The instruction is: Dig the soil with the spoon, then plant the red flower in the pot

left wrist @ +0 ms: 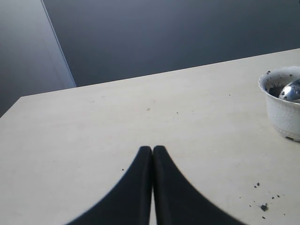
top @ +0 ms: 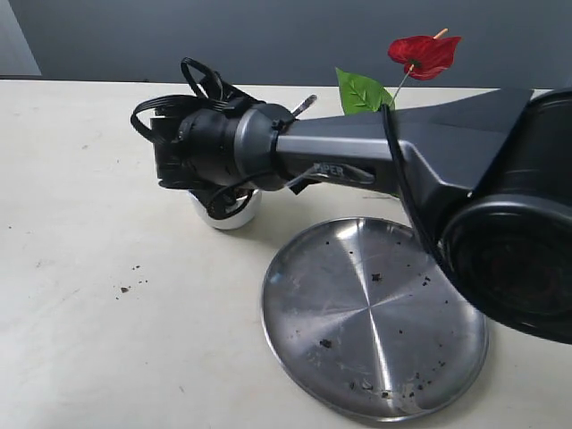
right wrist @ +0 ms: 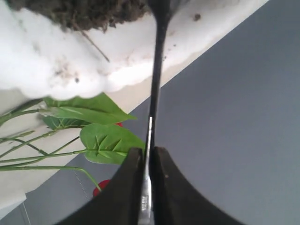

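Observation:
In the right wrist view my right gripper (right wrist: 149, 151) is shut on the thin handle of the spoon (right wrist: 150, 131), which runs on to the white scalloped pot (right wrist: 70, 70) holding dark soil (right wrist: 89, 11). From the exterior view, the right arm reaches across over the pot (top: 234, 214), and the spoon's handle end (top: 305, 104) sticks up behind the wrist. The red flower (top: 424, 54) and its green leaf (top: 362, 92) stand up behind the arm. My left gripper (left wrist: 152, 149) is shut and empty over bare table; the pot (left wrist: 283, 112) with the spoon's bowl (left wrist: 291, 90) lies off to its side.
A large round steel plate (top: 375, 317) with scattered soil crumbs lies in front of the right arm. A few crumbs (top: 125, 289) dot the cream table at the left. Green leaves (right wrist: 110, 140) and stems lie beyond the pot.

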Available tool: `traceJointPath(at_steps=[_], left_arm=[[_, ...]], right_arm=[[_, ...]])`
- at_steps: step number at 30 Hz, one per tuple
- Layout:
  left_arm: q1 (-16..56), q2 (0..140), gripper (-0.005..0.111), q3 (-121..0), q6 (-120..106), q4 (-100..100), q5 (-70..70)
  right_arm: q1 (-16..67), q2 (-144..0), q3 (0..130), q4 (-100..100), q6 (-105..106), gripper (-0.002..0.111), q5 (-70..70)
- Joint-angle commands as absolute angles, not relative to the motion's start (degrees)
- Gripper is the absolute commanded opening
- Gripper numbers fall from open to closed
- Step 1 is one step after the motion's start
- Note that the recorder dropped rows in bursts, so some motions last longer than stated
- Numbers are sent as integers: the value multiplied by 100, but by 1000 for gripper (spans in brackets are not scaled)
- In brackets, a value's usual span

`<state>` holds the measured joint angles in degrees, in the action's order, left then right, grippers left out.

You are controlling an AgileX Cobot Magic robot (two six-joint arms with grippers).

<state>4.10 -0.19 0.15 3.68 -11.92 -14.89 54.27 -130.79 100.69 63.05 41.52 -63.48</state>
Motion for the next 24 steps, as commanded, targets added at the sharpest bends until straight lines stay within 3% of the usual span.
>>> traceJointPath(at_steps=[1, 10, 24], left_arm=[[423, 0, 2, 0, 390, -1163, -1450], [423, 0, 2, 0, 390, -1163, -1450], [423, 0, 2, 0, 390, -1163, -1450]], right_arm=[[5365, -12946, 10082, 6243, 3926, -1, -6469], [4893, -11991, 10082, 4947, 3302, -1, -6513], [3646, -11168, 10054, -538, 2583, -1, -6996]])
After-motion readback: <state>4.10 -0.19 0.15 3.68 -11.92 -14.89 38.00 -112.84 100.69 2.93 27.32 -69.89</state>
